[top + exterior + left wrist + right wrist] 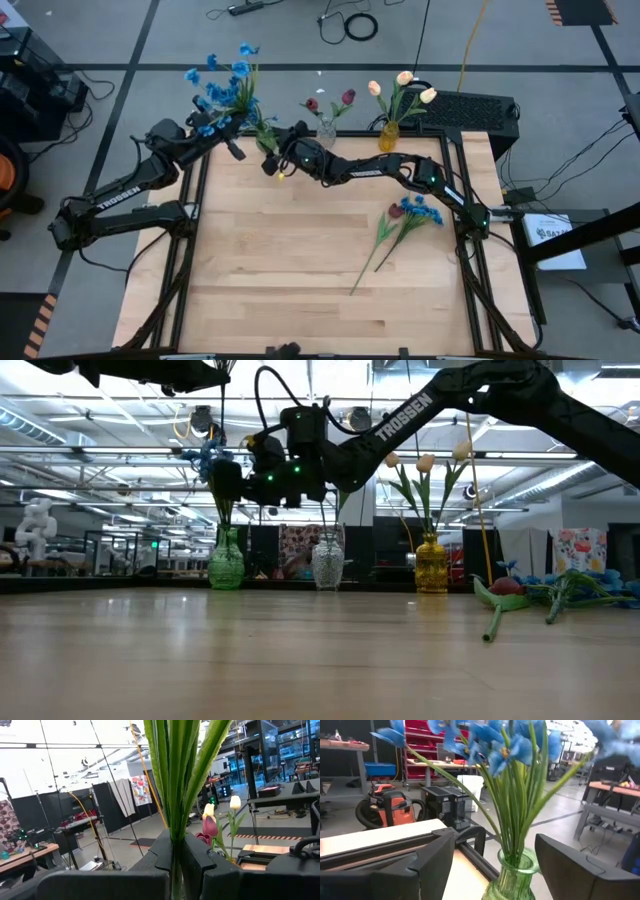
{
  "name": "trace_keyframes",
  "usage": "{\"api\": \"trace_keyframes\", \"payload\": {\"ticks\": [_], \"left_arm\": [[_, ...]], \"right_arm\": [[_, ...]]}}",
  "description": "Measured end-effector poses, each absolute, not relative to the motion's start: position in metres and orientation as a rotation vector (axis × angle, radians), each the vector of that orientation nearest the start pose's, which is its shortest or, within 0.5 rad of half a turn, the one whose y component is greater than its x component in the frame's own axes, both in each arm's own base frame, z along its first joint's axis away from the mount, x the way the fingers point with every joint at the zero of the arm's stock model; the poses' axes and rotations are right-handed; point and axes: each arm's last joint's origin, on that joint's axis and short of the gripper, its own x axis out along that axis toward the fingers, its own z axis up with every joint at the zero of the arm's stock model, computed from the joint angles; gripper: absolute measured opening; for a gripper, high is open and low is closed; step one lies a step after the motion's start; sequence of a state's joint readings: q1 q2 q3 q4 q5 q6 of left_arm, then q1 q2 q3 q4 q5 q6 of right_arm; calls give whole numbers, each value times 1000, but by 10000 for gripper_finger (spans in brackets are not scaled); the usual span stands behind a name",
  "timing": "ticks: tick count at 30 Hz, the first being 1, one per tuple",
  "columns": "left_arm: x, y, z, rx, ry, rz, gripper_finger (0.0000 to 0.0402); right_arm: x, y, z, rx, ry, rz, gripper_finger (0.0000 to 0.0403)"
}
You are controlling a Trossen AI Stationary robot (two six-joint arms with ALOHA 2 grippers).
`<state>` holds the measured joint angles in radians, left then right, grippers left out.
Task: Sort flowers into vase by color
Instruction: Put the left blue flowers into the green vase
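Dark fingers (192, 865) of your left gripper (176, 862) fill the bottom of the left wrist view, clenched on a bundle of green stems (176, 775) that rises up the middle of the frame. From above, that gripper sits at the upper left of the frame beside the blue flowers (222, 85). Your right gripper (492, 865) stands released, its fingers either side of the green glass vase (512, 880) holding blue blossoms.

Two more flowers (405, 222), one red and one blue, lie flat on the table (300, 270) at centre right. Cream tulips (402, 88) stand in the yellow vase (389, 135); red tulips (332, 100) are probably in the clear one between.

Expect light, springy stems that bend and slide. Pinch low on the stalk, never the blossom. Treat the glass vases as tippy and fragile.
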<state>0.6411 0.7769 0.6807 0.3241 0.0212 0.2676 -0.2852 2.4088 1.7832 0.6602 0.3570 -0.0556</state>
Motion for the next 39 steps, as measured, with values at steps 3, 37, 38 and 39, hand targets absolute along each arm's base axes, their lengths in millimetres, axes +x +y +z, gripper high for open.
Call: {"api": "trace_keyframes", "payload": {"ticks": [3,37,38,39], "left_arm": [[141,104,347,334,-135,643,18],[145,137,344,328,-200,708,19],[144,138,345,314,-218,695,19],[143,137,346,302,-230,675,19]], "right_arm": [[519,-167,189,-71,-18,-626,270],[521,-127,208,-228,194,-493,270],[520,-127,208,-229,223,-488,270],[519,-127,208,-230,249,-485,270]]}}
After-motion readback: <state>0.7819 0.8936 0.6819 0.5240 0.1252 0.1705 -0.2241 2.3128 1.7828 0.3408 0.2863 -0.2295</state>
